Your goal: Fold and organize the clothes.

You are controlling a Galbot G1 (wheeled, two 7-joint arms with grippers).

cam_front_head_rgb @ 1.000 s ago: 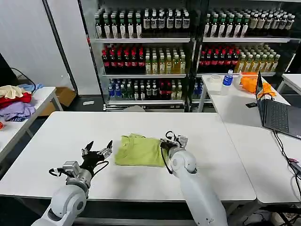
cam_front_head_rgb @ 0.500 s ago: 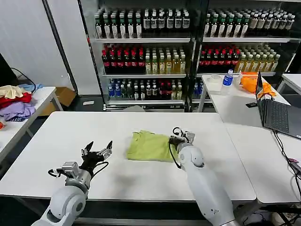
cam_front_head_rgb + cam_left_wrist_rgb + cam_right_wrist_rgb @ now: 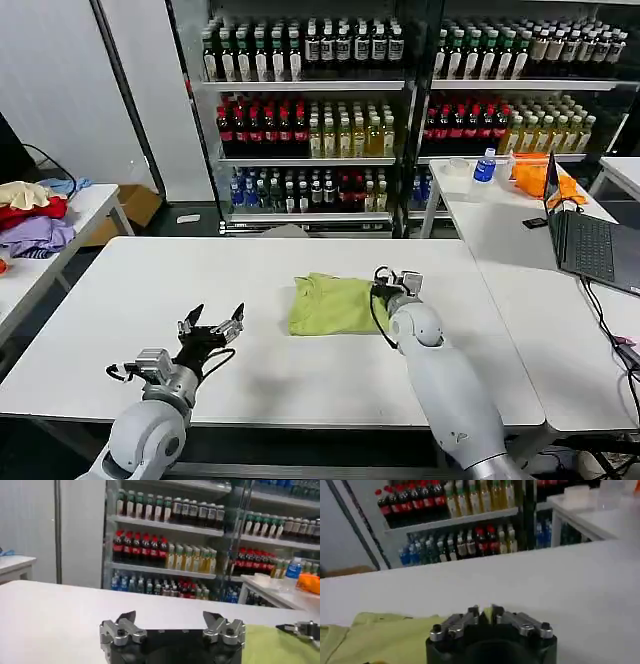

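While the right gripper (image 3: 393, 284) pinches one T-shirt (image 3: 335, 304).

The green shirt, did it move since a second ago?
Yes. The right gripper, shut on the folded green shirt, has dragged it across the white table toward the robot's right and a bit farther away. The left gripper stayed open near the table's front edge.

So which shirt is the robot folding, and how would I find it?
Look at the big white table in front of the drink shelves. Near its middle lies a folded lime yellow-green T-shirt, with the right end effector pinching its edge. It is the only cloth on that table; the red, purple and cream pile sits on a side table.
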